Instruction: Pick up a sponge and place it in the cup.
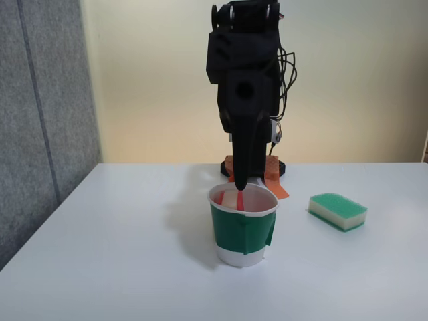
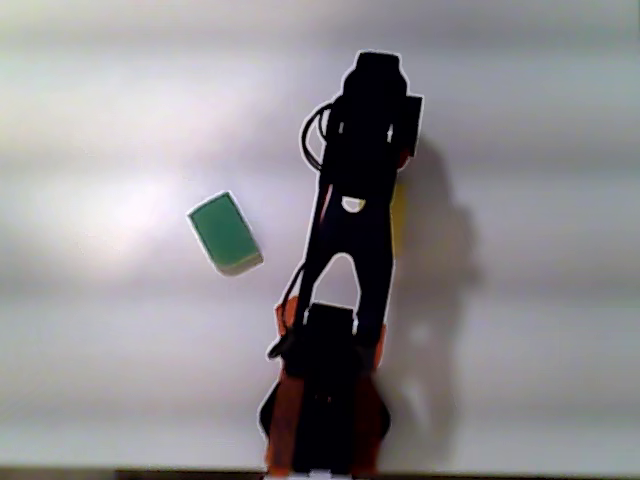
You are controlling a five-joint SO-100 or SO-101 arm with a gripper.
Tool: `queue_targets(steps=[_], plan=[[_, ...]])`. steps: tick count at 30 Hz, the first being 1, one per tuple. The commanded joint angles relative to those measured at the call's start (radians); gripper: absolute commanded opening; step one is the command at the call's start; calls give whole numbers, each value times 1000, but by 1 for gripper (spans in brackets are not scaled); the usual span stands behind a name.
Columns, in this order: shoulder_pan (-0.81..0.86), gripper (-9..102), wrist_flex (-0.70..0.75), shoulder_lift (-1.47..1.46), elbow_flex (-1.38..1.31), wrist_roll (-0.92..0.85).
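Where the gripper (image 1: 239,188) dips into the cup (image 1: 242,231), the sponge (image 1: 232,199) sits inside: red faces, pale middle, upright. Claw state: can't tell.

The red-and-white sponge (image 1: 234,200) stands upright inside the green-banded white cup (image 1: 243,233) on the table

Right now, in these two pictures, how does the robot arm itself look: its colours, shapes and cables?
The arm is mostly matte black, built of blocky housings. Its gripper narrows to a long, tapering black finger. Thin black cables loop beside the upper housing in the fixed view. The base shows orange parts mixed with black ones. In the other view, a small pale mark sits on the black body. No lettering is readable.
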Motion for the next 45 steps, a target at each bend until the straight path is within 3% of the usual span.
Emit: queue_targets(steps=[1,6,7,28,45], plan=[[17,35,72,124,-40,26],[25,2,156,282,18,74],[25,0,158,321,43,94],[-130,0,91,1224,920,305],[-146,0,135,1482,1331,368]])
